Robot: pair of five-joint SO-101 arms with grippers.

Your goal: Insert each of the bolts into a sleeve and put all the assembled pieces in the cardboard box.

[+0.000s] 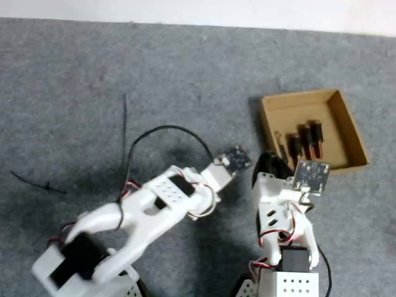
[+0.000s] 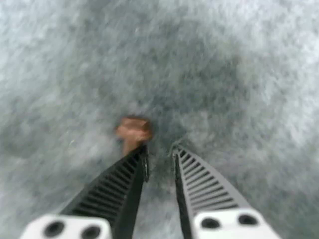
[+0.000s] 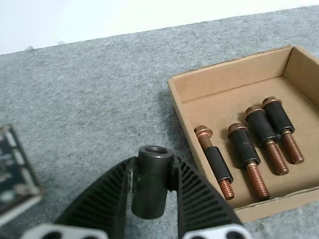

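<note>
High view: cardboard box (image 1: 297, 114) on grey worktop (image 1: 74, 80). Left wrist view: left hand (image 2: 159, 152) apart, copper bolt (image 2: 132, 130) beside one fingertip, outside the gap. Right wrist view: right hand (image 3: 152, 167) clamps a black sleeve (image 3: 151, 186); four assembled pieces (image 3: 245, 149) lie in the box.

The table (image 1: 185, 74) is viewed from overhead. Wrist cameras are aimed closely along the left gripper (image 2: 160, 149) and right gripper (image 3: 153, 167). The box (image 3: 234, 82) is shared by high and right wrist views.

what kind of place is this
Probably a robotics lab bench: two white arms on a grey felt table, the right hand holding a sleeve, assembled bolts in a cardboard box.
</note>
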